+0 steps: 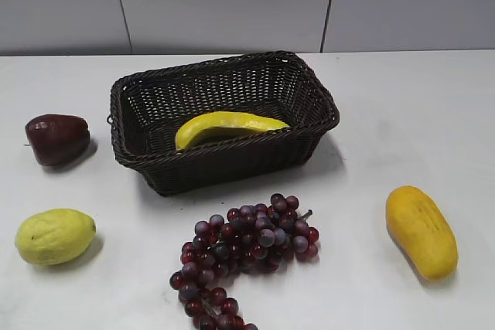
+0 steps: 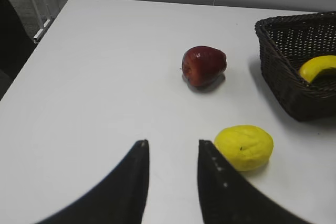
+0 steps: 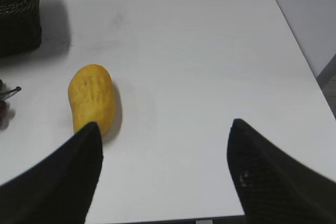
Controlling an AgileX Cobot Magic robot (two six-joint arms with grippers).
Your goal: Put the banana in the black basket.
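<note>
Lying inside the black basket (image 1: pixel 224 113), the banana (image 1: pixel 230 126) rests along the near wall, its curve arching upward and one tapered end pointing right. Neither gripper touches it. In the left wrist view the left gripper (image 2: pixel 173 150) hangs over bare table with a narrow gap between its dark fingers, nothing between them; the banana's end shows far to the right, well apart, peeking over the basket rim. The right gripper (image 3: pixel 165 129) has its fingers spread wide over bare table, also holding nothing, and only a corner of the basket shows at the far left of that view, so the banana is out of its sight.

A white table (image 1: pixel 387 106) carries everything, with a pale grey panelled wall (image 1: pixel 232 5) behind its far edge. Left of the basket sits a dark red apple (image 1: pixel 56 138), and nearer on the left a yellow-green lemon (image 1: pixel 54 236), which lies just beside the left gripper's right finger in the wrist view. A bunch of purple grapes (image 1: pixel 247 249) lies just near of the basket, and an orange-yellow mango (image 1: pixel 421 231) lies near right, close to the right gripper's left finger.

Open table spreads to the right of the basket and beyond the mango. The right wrist view shows the table's right edge and near edge close to the gripper; the left wrist view shows the table's left edge with a white frame (image 2: pixel 42 3) beyond it.
</note>
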